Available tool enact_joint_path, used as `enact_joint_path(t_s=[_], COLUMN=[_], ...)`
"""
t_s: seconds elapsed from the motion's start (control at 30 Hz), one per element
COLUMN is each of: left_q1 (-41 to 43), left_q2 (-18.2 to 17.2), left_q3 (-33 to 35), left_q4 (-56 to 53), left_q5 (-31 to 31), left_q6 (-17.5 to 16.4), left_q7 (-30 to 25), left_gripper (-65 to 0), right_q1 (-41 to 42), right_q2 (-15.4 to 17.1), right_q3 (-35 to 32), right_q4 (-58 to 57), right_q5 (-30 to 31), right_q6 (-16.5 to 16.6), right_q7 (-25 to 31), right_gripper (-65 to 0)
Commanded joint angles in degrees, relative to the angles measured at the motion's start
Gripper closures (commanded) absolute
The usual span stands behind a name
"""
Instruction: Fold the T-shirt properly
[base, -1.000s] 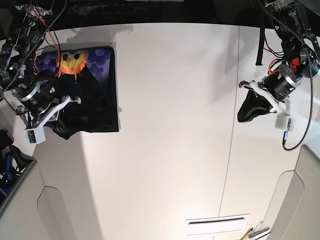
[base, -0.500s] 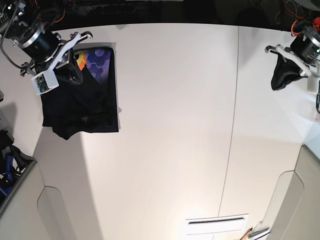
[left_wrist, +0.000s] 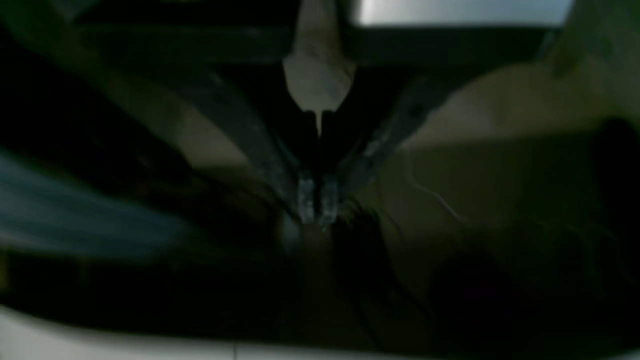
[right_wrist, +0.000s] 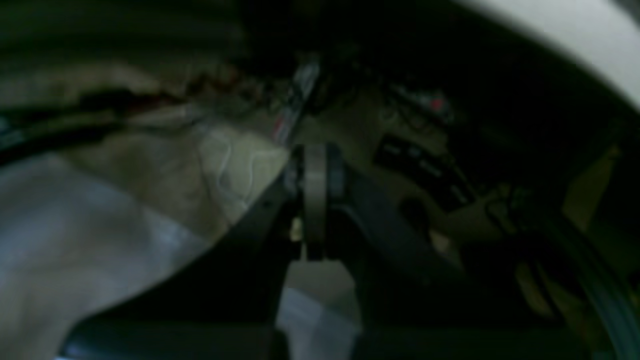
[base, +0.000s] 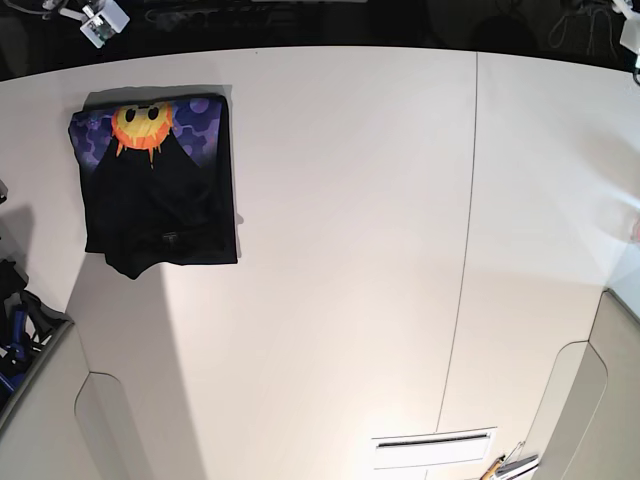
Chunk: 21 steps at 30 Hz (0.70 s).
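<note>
One desk (base: 350, 250) carries the shirt (base: 160, 195), a compact rectangle at its far corner on the left arm's side, sun print partly showing. Both arms sit off the desk. Left fingers (left_wrist: 316, 197) and right fingers (right_wrist: 315, 200) are pressed together, empty. Judged done; parking clear avoids snagging cloth.

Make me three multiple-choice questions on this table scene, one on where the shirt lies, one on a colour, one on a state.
1. In the base view the T-shirt lies on the table at:
A upper left
B centre
C lower right

2. The sun-face print is:
A green
B orange-yellow
C white

3. The T-shirt is:
A spread flat, sleeves out
B hanging from the jaws
C folded into a compact rectangle

Answers: 1 A, it sits by the far left corner. 2 B, an orange-yellow sun on purple-blue patches. 3 C, its edges form a compact block with nothing gripping it.
</note>
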Motion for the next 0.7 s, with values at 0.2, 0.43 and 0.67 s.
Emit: enact_joint_path(t_s=[0.2, 0.43, 0.67], left_q1=[7.8, -3.1, -25.4], left_q2=[-6.5, -11.0, -7.2], left_q3=[13.1, 37.5, 54.0], left_q4=[-20.2, -48.7, -69.7], left_q5=[-1.5, 11.8, 32.3], left_q6=[-0.7, -0.7, -0.7], left_q7=[-4.4, -36.6, -57.0], left_gripper=[0.0, 0.0, 0.0], right_q1=[-3.0, 8.5, 30.9], right_q2=[5.1, 5.5, -0.5], right_q3=[-2.3, -14.1, -27.4], right_q4=[-24.1, -57.0, -90.0], right_q5=[4.0, 4.2, -0.1], right_q6=[0.2, 0.1, -1.5], right_q7=[6.0, 27.4, 50.0], right_gripper=[0.0, 0.0, 0.0])
